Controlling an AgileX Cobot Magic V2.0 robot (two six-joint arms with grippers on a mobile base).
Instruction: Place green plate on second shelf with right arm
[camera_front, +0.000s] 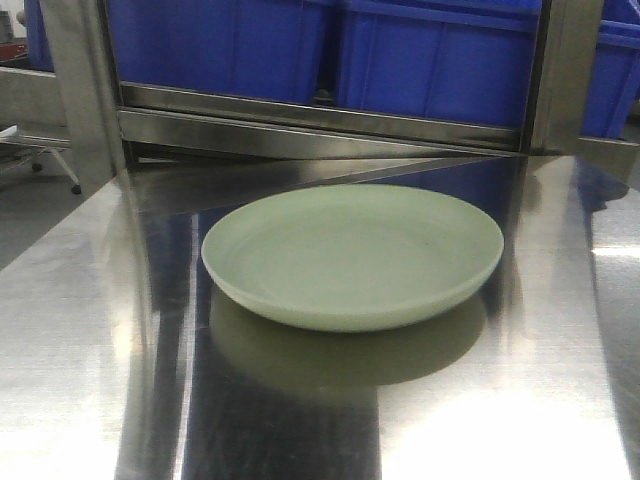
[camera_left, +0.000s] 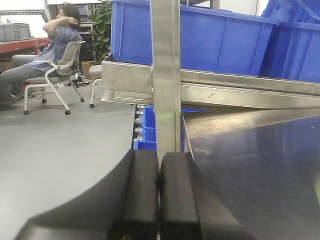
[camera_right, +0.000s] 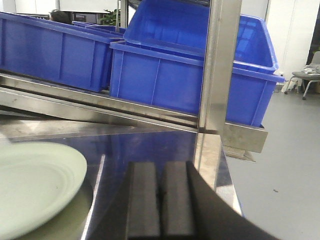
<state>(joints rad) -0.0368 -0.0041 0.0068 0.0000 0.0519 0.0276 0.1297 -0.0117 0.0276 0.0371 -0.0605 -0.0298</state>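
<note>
**Reach not begun: plate lies ungrasped**

The right gripper has its pads pressed together, empty, held well above the right edge of the polished steel tabletop. The left gripper is likewise closed, at the left edge. The round pale sage-green plate lies flat mid-tabletop, to the right gripper's left. Next, it likely must open and take the rim. Bare steel rings the plate, but the steel shelf rail carrying blue plastic bins crowds the back edge.

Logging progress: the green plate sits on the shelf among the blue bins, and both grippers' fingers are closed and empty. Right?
No: the green plate lies on the steel tabletop before that shelf, per the front view. The left gripper and right gripper are closed, empty.
</note>
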